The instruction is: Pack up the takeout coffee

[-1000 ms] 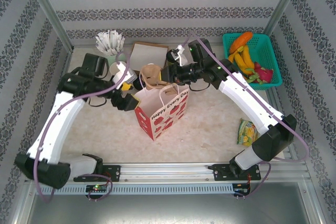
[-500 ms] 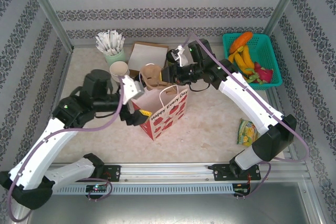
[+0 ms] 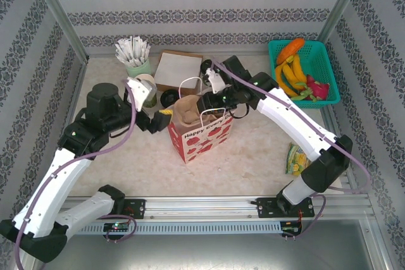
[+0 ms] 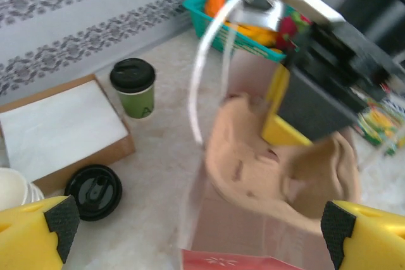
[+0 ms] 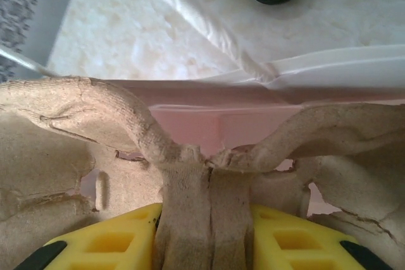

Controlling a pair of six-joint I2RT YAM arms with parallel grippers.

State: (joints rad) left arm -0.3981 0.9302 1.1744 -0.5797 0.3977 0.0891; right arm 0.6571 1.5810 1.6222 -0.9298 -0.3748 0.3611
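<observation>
r claw (image 5: 202,235) pinches pulp tray (image 5: 95,118) – l claw (image 4: 199,226) wide

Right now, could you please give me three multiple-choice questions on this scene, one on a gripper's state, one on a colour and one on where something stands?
1. What is the left gripper doing?
A) open, holding nothing
B) shut and empty
C) shut on a spoon

2. What colour is the fruit basket?
A) red
B) teal
C) black

3. Where is the takeout coffee?
A) in the fruit basket
B) in the left gripper
C) on the table beside the napkin box

Answers:
1 A, its yellow fingers stand wide apart and grip nothing.
2 B, its walls are teal in the top view.
3 C, the left wrist view shows it upright on the table by the box's corner.
</observation>
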